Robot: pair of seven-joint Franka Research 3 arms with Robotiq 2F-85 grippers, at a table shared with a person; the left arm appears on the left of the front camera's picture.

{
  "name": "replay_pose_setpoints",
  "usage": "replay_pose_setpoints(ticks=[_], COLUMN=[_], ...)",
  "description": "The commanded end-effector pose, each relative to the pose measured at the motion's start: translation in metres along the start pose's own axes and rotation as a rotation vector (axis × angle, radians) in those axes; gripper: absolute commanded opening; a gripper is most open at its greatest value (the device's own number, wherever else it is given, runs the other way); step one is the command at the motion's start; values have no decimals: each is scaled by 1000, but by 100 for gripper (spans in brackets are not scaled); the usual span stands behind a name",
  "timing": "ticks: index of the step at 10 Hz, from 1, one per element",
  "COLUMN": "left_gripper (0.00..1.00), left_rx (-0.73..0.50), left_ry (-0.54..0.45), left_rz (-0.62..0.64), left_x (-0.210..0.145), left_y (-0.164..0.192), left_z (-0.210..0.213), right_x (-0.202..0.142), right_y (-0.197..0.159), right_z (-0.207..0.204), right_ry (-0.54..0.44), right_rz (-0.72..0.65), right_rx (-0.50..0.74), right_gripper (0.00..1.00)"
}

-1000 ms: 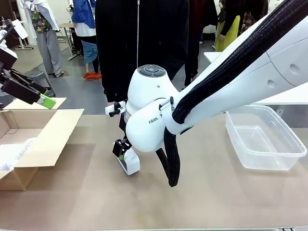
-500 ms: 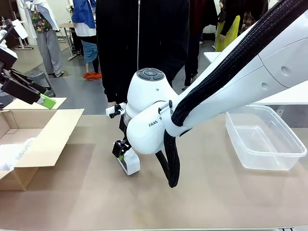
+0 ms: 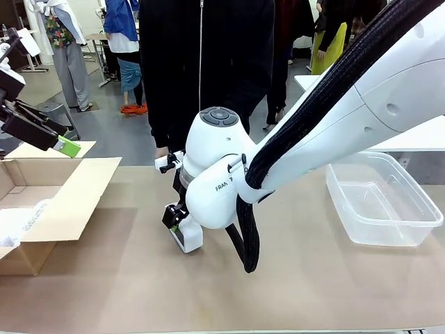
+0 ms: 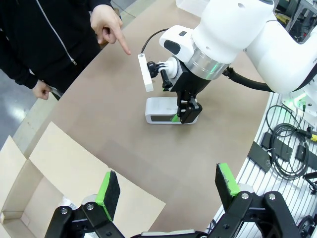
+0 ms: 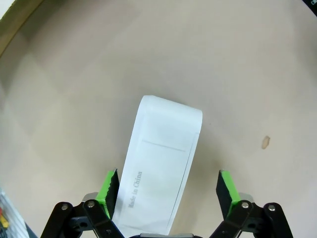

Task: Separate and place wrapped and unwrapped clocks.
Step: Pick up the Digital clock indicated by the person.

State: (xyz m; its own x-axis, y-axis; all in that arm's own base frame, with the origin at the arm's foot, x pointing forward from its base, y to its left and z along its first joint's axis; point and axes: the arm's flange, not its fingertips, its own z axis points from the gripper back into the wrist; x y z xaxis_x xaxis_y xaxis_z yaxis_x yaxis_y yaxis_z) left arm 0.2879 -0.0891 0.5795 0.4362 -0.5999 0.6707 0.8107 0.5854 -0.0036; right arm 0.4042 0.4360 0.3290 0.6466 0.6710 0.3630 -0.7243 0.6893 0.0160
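The unwrapped clock (image 3: 188,239), a smooth white block with a dark face (image 4: 160,118), lies on the table near the middle. My right gripper (image 3: 176,224) reaches down over it, open. In the right wrist view the clock's white back (image 5: 159,161) lies between the green pads (image 5: 110,186); the left pad is at its edge and the right pad stands apart. My left gripper (image 4: 167,186) hangs open and empty above the cardboard box (image 3: 76,198) at the table's left. A white wrapped bundle (image 3: 15,224) lies inside that box.
A clear plastic tub (image 3: 379,198) stands at the table's right. A person in black stands at the far side, one hand (image 4: 107,22) pointing down at the table near the clock. Cables and a rail (image 4: 285,148) run along the near edge.
The right arm's wrist housing has sunk a little towards the table. Its gripper stays over the clock. The left gripper has not moved.
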Motion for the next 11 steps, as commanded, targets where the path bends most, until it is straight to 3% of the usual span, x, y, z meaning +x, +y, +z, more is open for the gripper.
replay_pose_setpoints(ticks=[1, 5, 6, 7, 8, 9, 10, 11], left_gripper=[100, 100, 100, 100, 100, 100, 100, 100], left_rx=[14, 14, 14, 14, 14, 14, 14, 14], left_ry=[1, 1, 1, 1, 1, 1, 1, 1], left_rz=[9, 9, 9, 9, 9, 9, 9, 9], left_x=[1, 1, 1, 1, 1, 1, 1, 1], left_y=[-2, -2, -2, -2, -2, -2, -2, -2], left_z=[-1, -1, -1, -1, -1, -1, -1, -1], right_x=[6, 5, 5, 4, 5, 5, 5, 5], right_y=[7, 10, 11, 12, 13, 13, 13, 14], right_z=[-15, -15, -14, -14, -14, -14, -13, -13], right_ry=[4, 28, 37, 39, 38, 34, 18, 25], right_rz=[-16, -7, -6, -7, -8, -10, -6, -2], right_rx=[-50, -40, -32, -27, -21, -14, -18, -15], right_gripper=[100, 100, 82, 82, 64, 63, 45, 45])
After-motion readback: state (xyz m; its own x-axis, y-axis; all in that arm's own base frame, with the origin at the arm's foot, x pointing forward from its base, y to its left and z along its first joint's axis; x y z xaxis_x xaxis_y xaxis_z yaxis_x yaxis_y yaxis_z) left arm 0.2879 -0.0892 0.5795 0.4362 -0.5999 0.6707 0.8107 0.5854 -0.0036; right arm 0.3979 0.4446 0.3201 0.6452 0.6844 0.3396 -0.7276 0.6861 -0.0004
